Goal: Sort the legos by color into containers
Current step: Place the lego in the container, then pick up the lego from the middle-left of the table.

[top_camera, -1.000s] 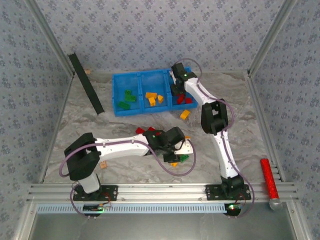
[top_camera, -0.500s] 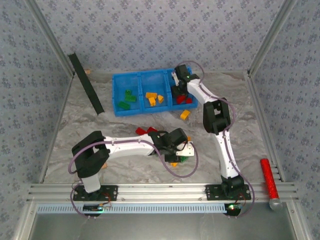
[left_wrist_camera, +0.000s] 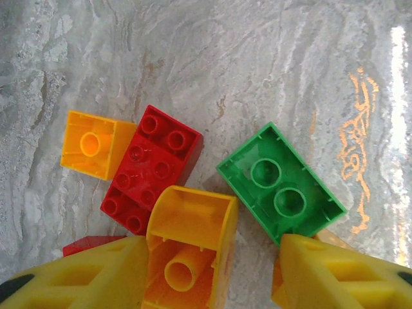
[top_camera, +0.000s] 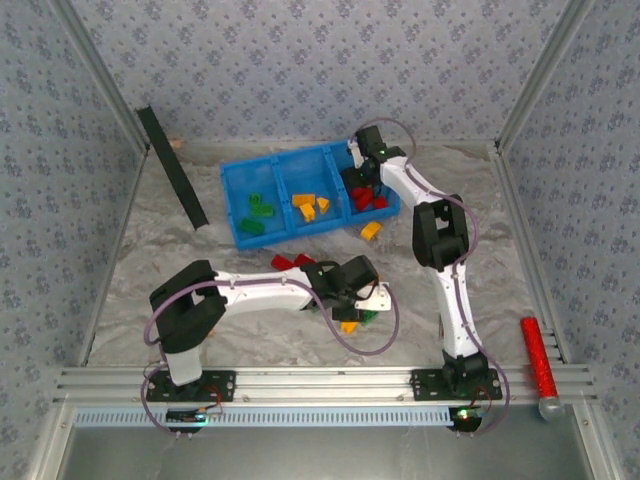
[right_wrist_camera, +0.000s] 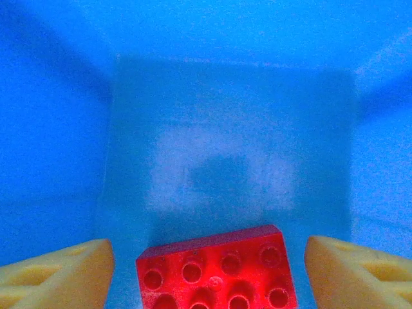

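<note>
Likely light, stiff, slick-sided —
our left pincer gapes astride the upturned orange lego; we'd pinch its flat walls.

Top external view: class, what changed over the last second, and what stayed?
The blue bin twisted slightly, left end swinging nearer the arms, while the right gripper in its right compartment shifted right. The left elbow drew inward; the left gripper stayed over the loose legos.

The blue bin sits askew on the marbled surface, with green legos, orange legos and red legos in separate compartments. The right pincer hangs over the red ones. The left pincer is low among loose legos.
</note>
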Controlling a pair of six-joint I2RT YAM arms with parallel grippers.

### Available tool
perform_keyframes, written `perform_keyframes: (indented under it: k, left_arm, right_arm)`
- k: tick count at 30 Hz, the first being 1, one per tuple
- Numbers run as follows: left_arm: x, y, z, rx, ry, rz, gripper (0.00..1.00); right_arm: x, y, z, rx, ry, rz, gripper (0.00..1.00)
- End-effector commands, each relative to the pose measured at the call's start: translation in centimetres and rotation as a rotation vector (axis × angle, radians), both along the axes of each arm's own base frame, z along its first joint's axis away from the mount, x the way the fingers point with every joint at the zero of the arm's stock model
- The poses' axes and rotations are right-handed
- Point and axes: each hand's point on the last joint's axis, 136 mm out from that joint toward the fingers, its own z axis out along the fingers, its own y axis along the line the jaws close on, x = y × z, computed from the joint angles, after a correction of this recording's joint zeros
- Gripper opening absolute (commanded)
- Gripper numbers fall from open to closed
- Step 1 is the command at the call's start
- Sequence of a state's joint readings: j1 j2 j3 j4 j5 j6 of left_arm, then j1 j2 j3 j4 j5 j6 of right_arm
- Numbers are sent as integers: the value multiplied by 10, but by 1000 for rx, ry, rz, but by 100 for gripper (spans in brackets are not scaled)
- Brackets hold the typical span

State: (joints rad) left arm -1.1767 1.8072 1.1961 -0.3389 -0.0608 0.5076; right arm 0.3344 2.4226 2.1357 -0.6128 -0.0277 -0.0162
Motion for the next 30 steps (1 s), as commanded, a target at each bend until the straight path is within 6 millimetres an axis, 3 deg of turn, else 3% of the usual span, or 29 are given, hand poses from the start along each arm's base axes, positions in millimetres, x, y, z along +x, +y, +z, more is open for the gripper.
perform_keyframes:
  k: [1,8,18,24,30]
  left_arm:
    - [10,-4,1,5,-19,3,58]
    - [16,-1,-8,38,7,14,60]
    - [9,3,-20,66,90,14,53]
    - [3,11,-27,93,126,27,49]
    - [1,17,-31,111,137,50,32]
  right_arm:
    - [-2,11,52,28,-90,65,80]
    - [-7,19,70,50,-114,91,80]
    - [-17,25,97,71,-146,102,76]
    - [-24,14,116,57,-168,75,76]
    - [-42,-12,132,66,-170,0,76]
